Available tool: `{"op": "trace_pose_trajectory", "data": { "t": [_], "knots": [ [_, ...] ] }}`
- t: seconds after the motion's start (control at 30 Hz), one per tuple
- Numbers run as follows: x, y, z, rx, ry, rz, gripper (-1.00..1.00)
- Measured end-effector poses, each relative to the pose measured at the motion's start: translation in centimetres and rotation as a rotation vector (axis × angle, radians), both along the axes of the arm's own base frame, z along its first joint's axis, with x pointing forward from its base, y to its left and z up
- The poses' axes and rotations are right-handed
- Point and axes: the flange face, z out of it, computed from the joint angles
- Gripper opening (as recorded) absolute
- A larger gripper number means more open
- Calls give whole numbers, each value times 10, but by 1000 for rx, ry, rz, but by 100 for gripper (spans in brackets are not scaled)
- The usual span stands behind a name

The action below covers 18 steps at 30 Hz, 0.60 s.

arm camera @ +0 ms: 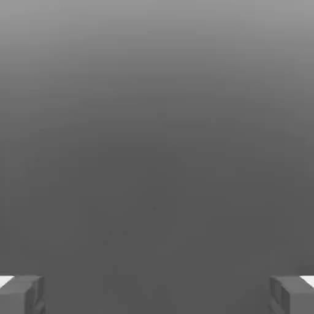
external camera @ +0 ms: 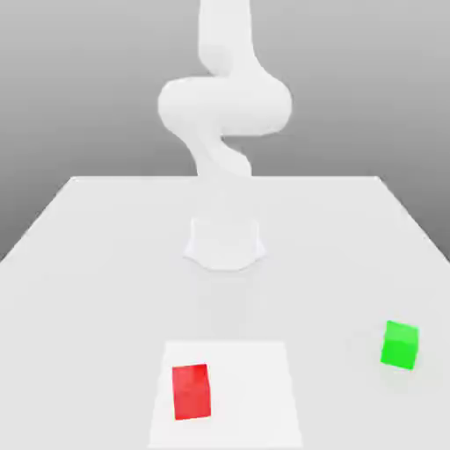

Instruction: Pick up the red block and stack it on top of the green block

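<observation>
Jaws [arm camera: 157, 294] spread wide, nothing between; red block [external camera: 192, 392] on table [external camera: 97, 255].

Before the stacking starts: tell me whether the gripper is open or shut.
Open. In the hand view the gripper has its two fingertips far apart at opposite edges, with nothing between them.

Jaws spread wide, nothing between fingertips [arm camera: 24, 293], plain grey ahead. Red block [external camera: 192, 391] and green block [external camera: 400, 344] sit well apart on table [external camera: 105, 264], open surface around each; only arm base [external camera: 225, 242] stands behind.
</observation>
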Motion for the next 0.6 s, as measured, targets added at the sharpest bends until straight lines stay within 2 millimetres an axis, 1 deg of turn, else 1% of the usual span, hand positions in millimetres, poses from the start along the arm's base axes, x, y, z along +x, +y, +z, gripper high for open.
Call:
{"op": "trace_pose_trajectory", "data": {
  "t": [0.07, 0.13, 0.2, 0.3, 0.43, 0.5, 0.6],
  "knots": [
    [26, -5, -40, -2, 67, 15, 0],
    [46, -9, -80, -5, 132, 28, 0],
    [63, -12, -121, -8, 195, 41, 0],
    [80, -17, -183, -14, 289, 60, 0],
    [89, -24, -267, -24, 415, 83, 0],
    [87, -27, -309, -31, 478, 94, 0],
    [78, -33, -369, -41, 573, 109, 0]
  ]
}}
